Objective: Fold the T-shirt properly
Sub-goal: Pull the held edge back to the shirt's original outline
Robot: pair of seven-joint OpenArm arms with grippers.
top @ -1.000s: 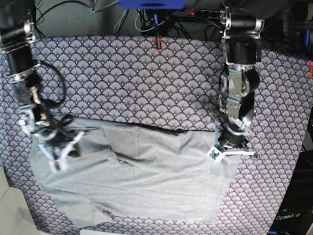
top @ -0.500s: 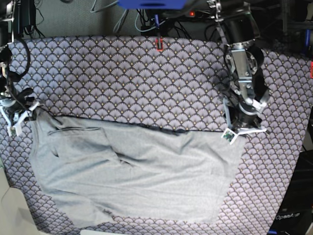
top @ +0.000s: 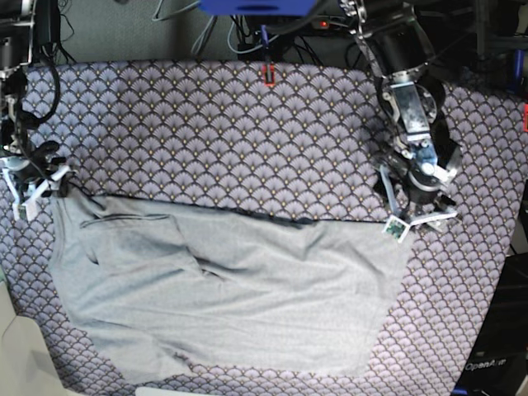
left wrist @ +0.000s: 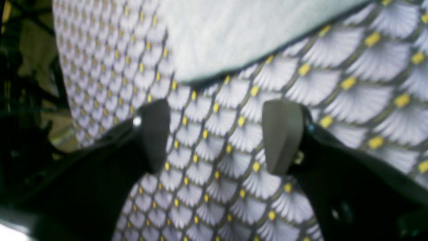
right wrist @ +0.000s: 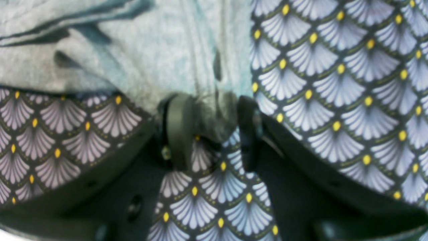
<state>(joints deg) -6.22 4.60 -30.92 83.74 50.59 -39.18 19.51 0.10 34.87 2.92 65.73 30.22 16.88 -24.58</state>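
Both grippers are sitting at the T-shirt's (top: 231, 289) upper corners: left gripper (left wrist: 217, 134) gaping empty over tablecloth (top: 206, 132), right gripper (right wrist: 209, 130) part-open, cloth between fingers.

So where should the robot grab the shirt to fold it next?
Probably the two top corners of the shirt, coming from the far edge. That edge lies wavy on the tablecloth, rumpled near the right corner, and both hands sit right there: the left hand open just off its corner, the right hand with cloth between its fingers.
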